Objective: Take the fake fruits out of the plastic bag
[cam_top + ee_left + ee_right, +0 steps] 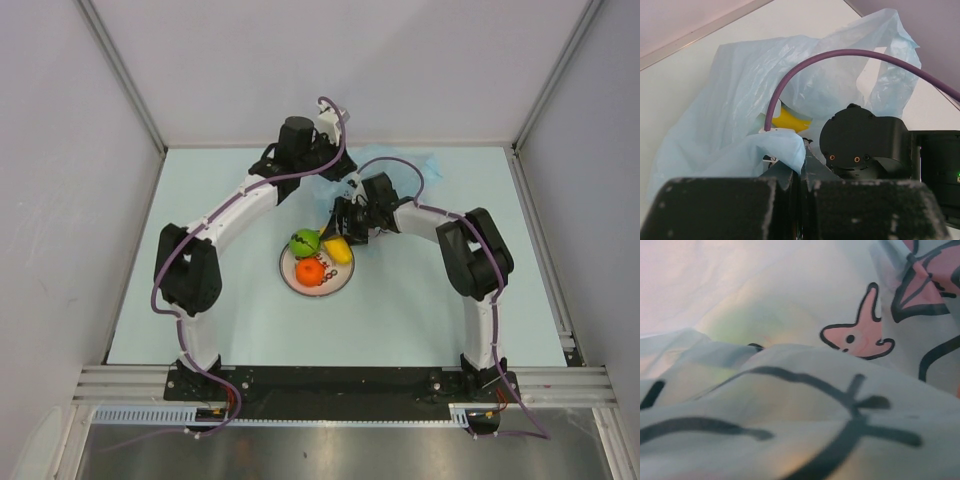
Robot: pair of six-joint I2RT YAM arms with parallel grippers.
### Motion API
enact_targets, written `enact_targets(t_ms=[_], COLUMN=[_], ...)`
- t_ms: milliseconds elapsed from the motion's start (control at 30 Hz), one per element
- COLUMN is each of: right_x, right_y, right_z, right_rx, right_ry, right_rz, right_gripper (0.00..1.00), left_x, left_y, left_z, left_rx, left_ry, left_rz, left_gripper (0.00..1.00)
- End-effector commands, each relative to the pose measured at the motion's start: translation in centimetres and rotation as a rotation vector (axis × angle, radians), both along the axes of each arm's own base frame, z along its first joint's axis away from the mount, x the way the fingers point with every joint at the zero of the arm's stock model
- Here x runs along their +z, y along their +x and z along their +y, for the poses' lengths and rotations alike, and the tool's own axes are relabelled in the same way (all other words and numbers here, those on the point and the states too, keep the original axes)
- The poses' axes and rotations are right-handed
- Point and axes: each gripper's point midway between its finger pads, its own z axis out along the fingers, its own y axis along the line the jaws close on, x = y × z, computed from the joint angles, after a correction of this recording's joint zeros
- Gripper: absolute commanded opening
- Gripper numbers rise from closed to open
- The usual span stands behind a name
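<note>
While plastic bag (790,305) film w/ pink figures blankets the right wrist cam, the right gripper (346,220) stays unseen there, so can't tell its gap. Top cam shows it bent down just past the plate (284,272), which holds green fruit (304,242), orange (311,272) and banana (338,250). Left gripper (801,172) is narrow, pinching a bag fold at the table's far side. A purple cable (840,55) crosses in front.

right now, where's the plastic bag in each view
top external: the plastic bag sits far back, right of centre, only partly showing.
left wrist: it fills the middle and left.
right wrist: it fills the whole frame, close up.
shared landmark: the purple cable arching over it, in the top and left wrist views only.
</note>
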Motion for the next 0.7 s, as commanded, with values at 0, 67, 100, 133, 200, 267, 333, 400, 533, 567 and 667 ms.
enact_targets(t_ms=[0,67,100,133,200,267,333,400,533,567,667], right_x=[-0.8,-0.6,-0.3,0.0,1.3,3.0,5.8,7.6,10.0,10.2,12.1], right_y=[1.0,1.1,1.2,1.2,1.4,1.5,0.8,-0.6,-2.5,-3.1,-4.8], right_z=[-0.9,-1.0,-1.0,-0.9,-0.9,-0.8,-1.0,-2.2,-5.3,-5.9,-7.7], right_rx=[-0.040,-0.031,-0.026,-0.018,-0.003,0.029,0.092,0.136,0.251,0.272,0.332], right_ry=[-0.033,-0.027,-0.024,-0.024,-0.002,0.030,0.057,0.040,-0.040,-0.049,-0.075], right_rz=[0.025,0.014,0.004,-0.005,-0.033,-0.072,-0.132,-0.152,-0.267,-0.273,-0.326], right_gripper=[0.79,1.00,1.00,1.00,1.00,1.00,1.00,1.00,1.00,1.00,0.99], left_x=[3.2,3.0,3.1,3.0,3.1,3.4,3.7,4.2,4.8,4.8,4.6], left_y=[-0.3,-0.3,-0.2,-0.2,-0.1,0.0,-0.1,-0.1,-0.4,-0.5,-0.3], left_z=[-0.3,-0.5,-0.5,-0.7,-0.9,-1.0,-0.9,-0.8,-0.5,-0.4,0.2], left_rx=[-0.021,-0.026,-0.024,-0.030,-0.032,-0.032,-0.031,-0.028,-0.042,-0.043,-0.042], left_ry=[-0.036,-0.035,-0.036,-0.037,-0.037,-0.039,-0.041,-0.045,-0.053,-0.054,-0.049], left_rz=[-0.075,-0.072,-0.074,-0.072,-0.072,-0.079,-0.087,-0.095,-0.094,-0.093,-0.085], left_gripper=[0.00,0.00,0.00,0.00,0.00,0.00,0.00,0.00,0.00,0.00,0.00])
